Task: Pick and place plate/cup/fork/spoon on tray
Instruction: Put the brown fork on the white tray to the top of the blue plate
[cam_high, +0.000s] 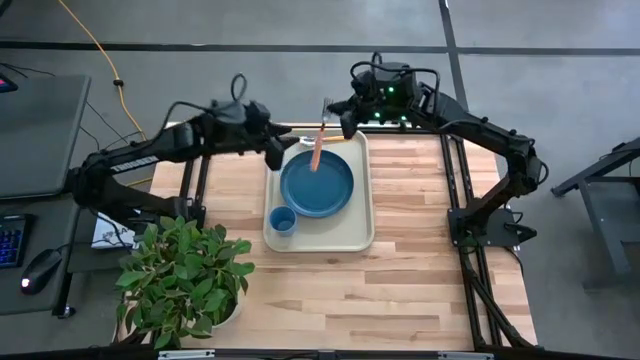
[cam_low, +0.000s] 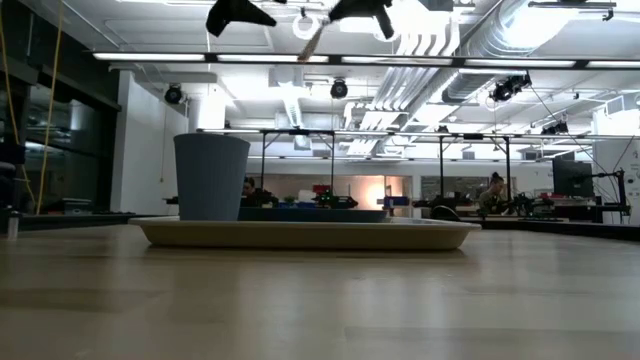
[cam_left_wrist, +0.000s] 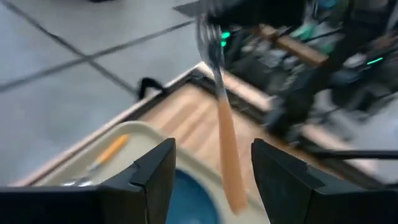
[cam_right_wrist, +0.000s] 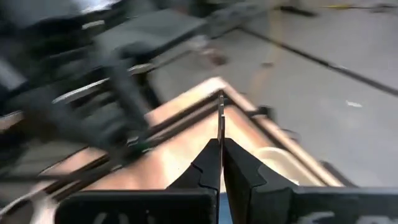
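While I watch from the remote console, the figure reads as follows.

Right gripper (cam_high: 334, 117): above the tray's far edge; fingers pressed together on the fork, pinching it near the tine end.
Fork (cam_high: 317, 148): hanging in the air from that pinch, orange-tan handle slanting down over the plate's far rim; in the left wrist view (cam_left_wrist: 219, 106) I see the tines uppermost.
Left gripper (cam_high: 274, 153): at the tray's far left corner; fingers (cam_left_wrist: 152, 174) spread apart, holding nothing.
Tray (cam_high: 362, 232): beige, lying on the wooden table (cam_high: 420, 270).
Plate (cam_high: 317, 185): dark blue, resting inside the tray, toward its far half.
Cup (cam_high: 282, 220): blue, upright in the tray's near left corner, just beside the plate; the low view (cam_low: 211, 176) confirms it stands upright.
Spoon (cam_left_wrist: 102, 158): lying in the tray near its far edge, beside the plate.
Potted plant (cam_high: 180, 275): at the table's near left corner, its leaves reaching close to the tray.
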